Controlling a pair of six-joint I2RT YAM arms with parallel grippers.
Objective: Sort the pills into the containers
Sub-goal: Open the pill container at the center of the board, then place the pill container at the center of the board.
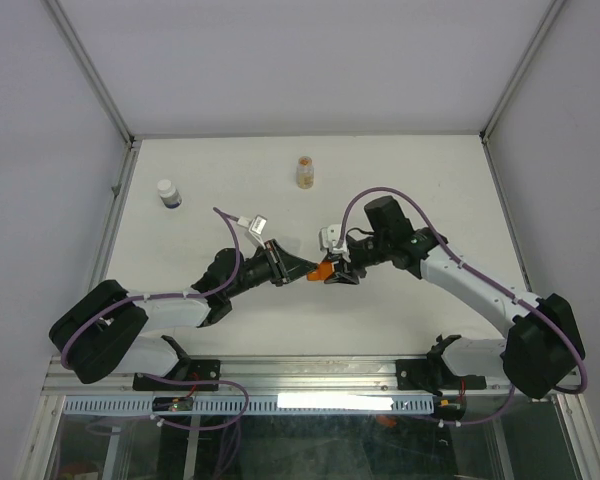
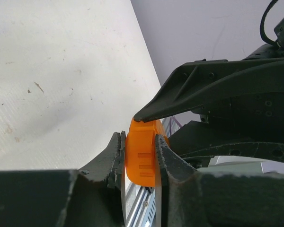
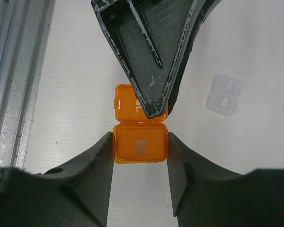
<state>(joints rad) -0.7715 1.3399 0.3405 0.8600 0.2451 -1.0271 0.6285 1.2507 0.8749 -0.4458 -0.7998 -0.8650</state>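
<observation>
Clamped on a stubby translucent orange plastic cup with the left gripper, ridged black fingers tight against two opposite walls. Pinched from the other end by the right gripper as well, smooth black fingers touching both sides of the squarish, round-cornered half nearest that camera. Held over the middle of the matte white tabletop, between the two arms; not touching the surface.

Glossy, glowing at the edges, with a small raised mark on the flat face. Joined to a second orange half just beyond, largely covered by the left gripper's wedge-shaped tip. Cannot tell what lies inside, nor whether open or closed.

Farther back, upright and well apart: a clear plastic vial with tiny orange-tan pills heaped in its lower part, and off to the left a white bottle with a dark band, opaque, contents hidden.

Lying flat near the cup in the right wrist view: a pale translucent two-lobed plastic piece, too blurred to identify. Finely grained underneath, flecked with small dark scuffs.
</observation>
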